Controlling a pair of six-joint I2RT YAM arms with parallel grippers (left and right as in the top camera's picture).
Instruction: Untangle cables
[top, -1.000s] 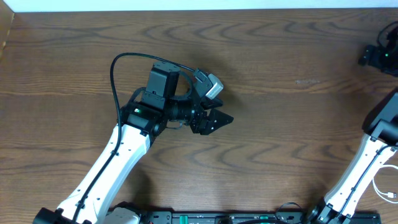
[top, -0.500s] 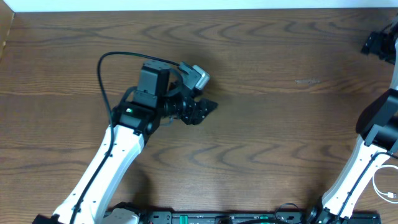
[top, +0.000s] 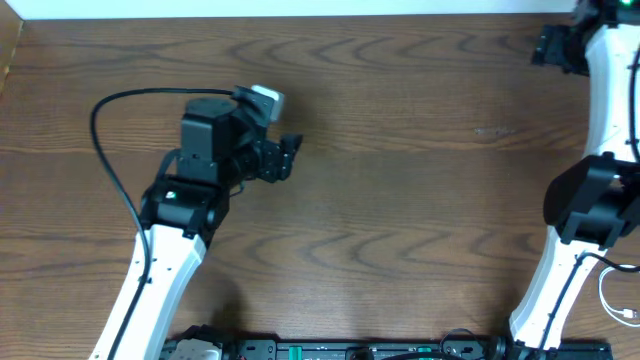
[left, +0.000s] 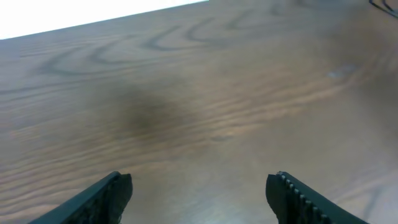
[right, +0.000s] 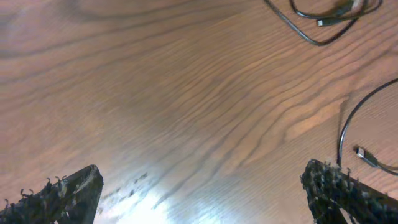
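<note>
Both spread and empty, my left fingers pulled leftward over the desk, my right fingers swung to the far corner, black cable looped on the wood ahead of them.

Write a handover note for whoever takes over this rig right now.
Tools: left tool open and empty over the table; right tool open and empty at the far right corner.
Cables: a looped dark cord and a second dark cord lie apart, ahead of the right tool; a white cord lies near the right arm.
Done: cannot tell if any tangle remains.
Left: check the loop, then straighten it if needed.
</note>
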